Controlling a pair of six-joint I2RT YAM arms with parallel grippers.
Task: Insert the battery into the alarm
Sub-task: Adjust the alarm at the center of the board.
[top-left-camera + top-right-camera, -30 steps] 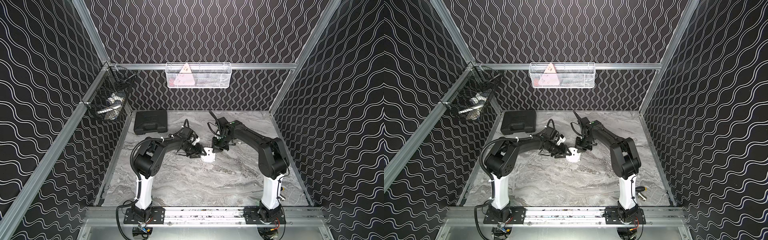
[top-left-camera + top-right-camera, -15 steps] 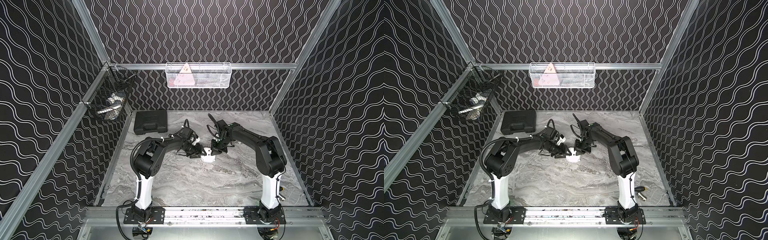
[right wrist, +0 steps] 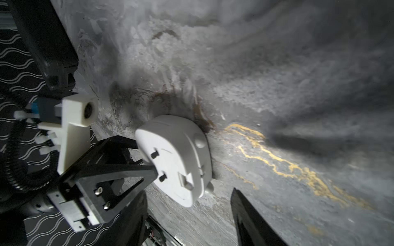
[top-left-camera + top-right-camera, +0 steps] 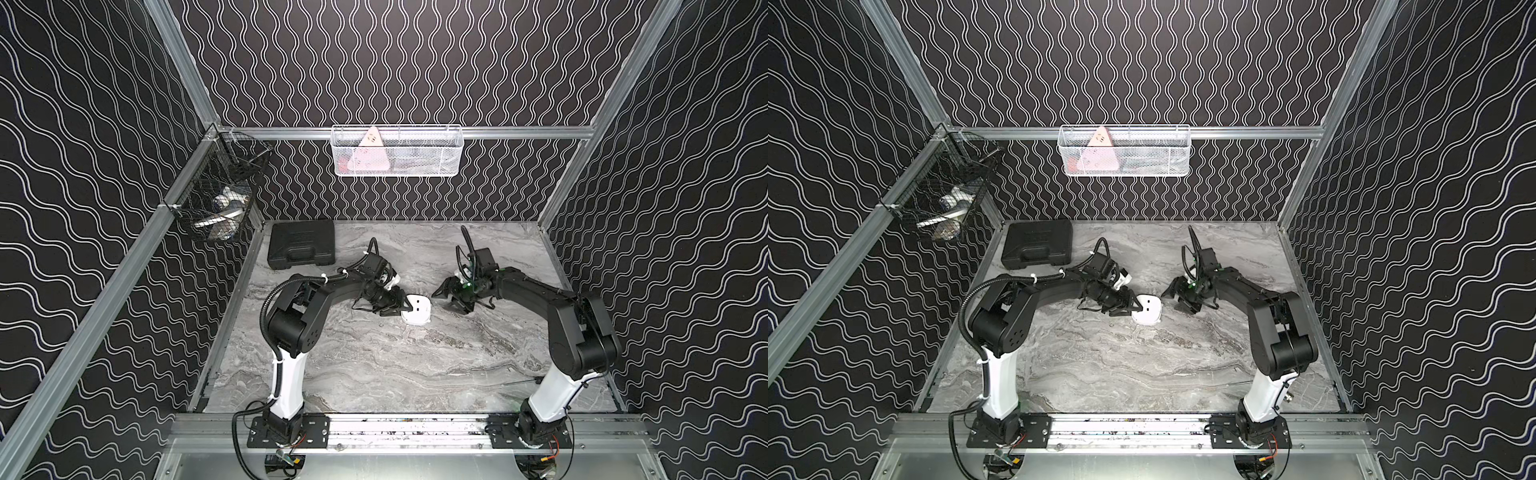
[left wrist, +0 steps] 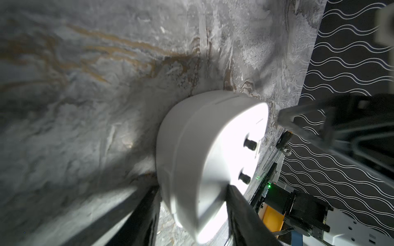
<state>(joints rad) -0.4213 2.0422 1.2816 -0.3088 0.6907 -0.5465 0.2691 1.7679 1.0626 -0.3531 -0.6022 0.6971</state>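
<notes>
My left claw [image 4: 407, 306] is closed on the small white rounded-square plastic alarm [image 4: 419, 311]. In the left wrist view one black finger [image 5: 245, 213] presses on its back and the other finger [image 5: 142, 213] is on the face side. The alarm is tilted, and its back, with two small black knobs, is turned up and toward the right. Its low edge is at the grey marble table [image 4: 374, 365], but I cannot tell if it touches.

My right claw [image 4: 446, 302] is open and empty, just right of the alarm, near it but apart.

The small black thing with an orange-yellow end is a screwdriver's handle [image 5: 284, 137]. It lies at the table's edge by the patterned wall, well apart from both claws.

A black plastic case [image 4: 301, 249] lies at the far left.
</notes>
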